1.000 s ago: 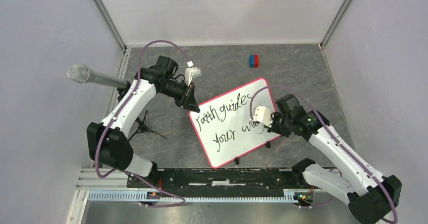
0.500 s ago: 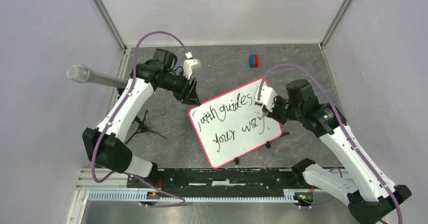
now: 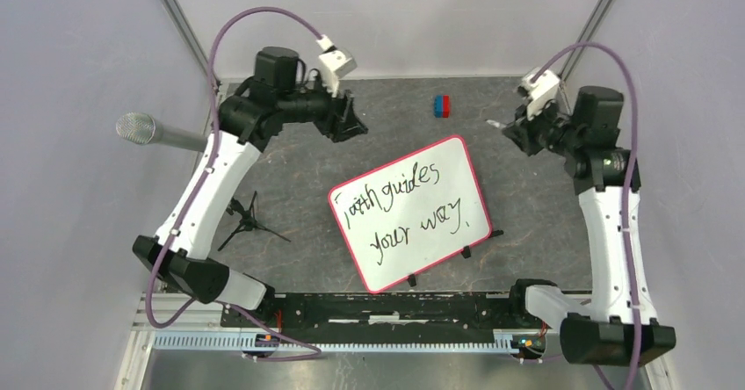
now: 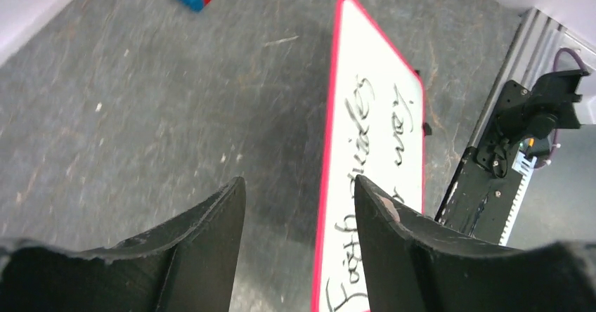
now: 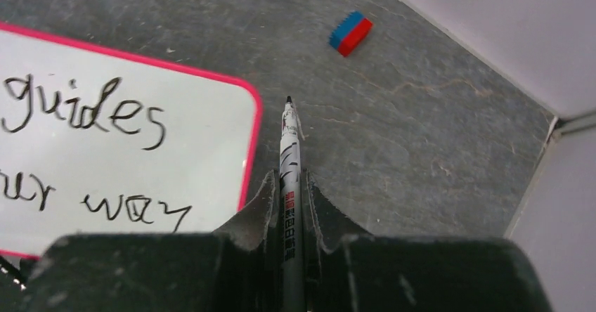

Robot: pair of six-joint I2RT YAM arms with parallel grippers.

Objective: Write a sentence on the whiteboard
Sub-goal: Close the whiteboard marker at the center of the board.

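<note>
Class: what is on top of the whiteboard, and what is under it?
On the whiteboard, only the sentence, two black handwritten lines. The table directly beneath is covered, so anything there cannot be seen.

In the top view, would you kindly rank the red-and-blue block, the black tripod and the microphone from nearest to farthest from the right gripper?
From the right gripper:
1. Red-and-blue block, by the back wall.
2. Black tripod, left of the whiteboard.
3. Microphone, by the left wall.

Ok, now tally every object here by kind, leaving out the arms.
whiteboard: 1
marker: 1
red-and-blue block: 1
microphone: 1
black tripod: 1
Total: 5
</note>
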